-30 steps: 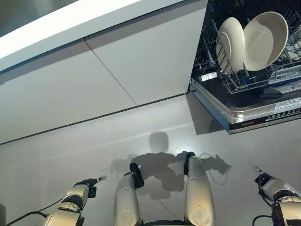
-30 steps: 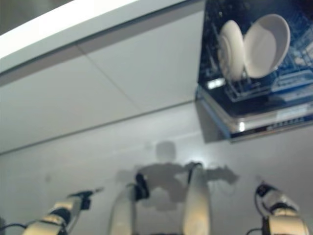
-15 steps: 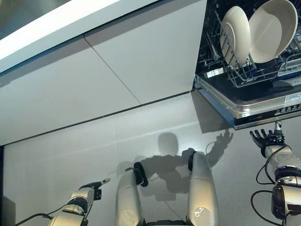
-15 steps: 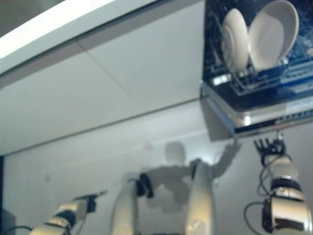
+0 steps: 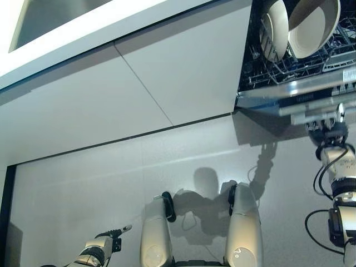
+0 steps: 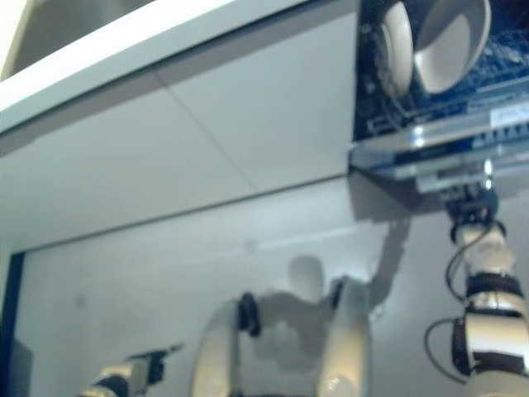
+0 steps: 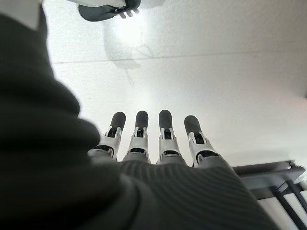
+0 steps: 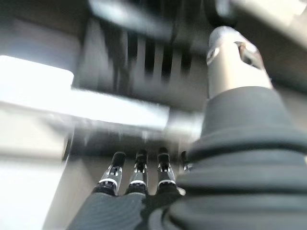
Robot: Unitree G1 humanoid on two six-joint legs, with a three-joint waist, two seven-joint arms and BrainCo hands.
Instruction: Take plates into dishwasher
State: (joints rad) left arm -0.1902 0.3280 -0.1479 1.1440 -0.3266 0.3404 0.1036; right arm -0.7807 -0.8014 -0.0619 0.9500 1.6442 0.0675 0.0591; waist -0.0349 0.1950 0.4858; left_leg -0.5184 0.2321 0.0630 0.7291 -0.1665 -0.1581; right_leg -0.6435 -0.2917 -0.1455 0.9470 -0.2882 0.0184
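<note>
Two white plates (image 5: 273, 26) (image 5: 312, 23) stand on edge in the dishwasher's wire rack (image 5: 300, 64) at the upper right. The dishwasher door (image 5: 303, 93) is partly raised, its steel front edge toward me. My right hand (image 5: 328, 132) reaches up beneath that edge, fingers straight; in the right wrist view its fingers (image 8: 137, 173) point at the door edge (image 8: 115, 108), and contact is unclear. My left hand (image 5: 104, 246) hangs low over the floor, open and empty, fingers (image 7: 153, 139) straight in the left wrist view.
White cabinet fronts (image 5: 167, 72) run to the left of the dishwasher under a pale countertop (image 5: 83, 33). A grey floor (image 5: 111, 183) lies in front of them. A dark metal frame (image 7: 280, 179) shows in the left wrist view.
My right hand has risen from low over the floor to the dishwasher door's front edge. The door has tipped upward. The camera has shifted as well.
</note>
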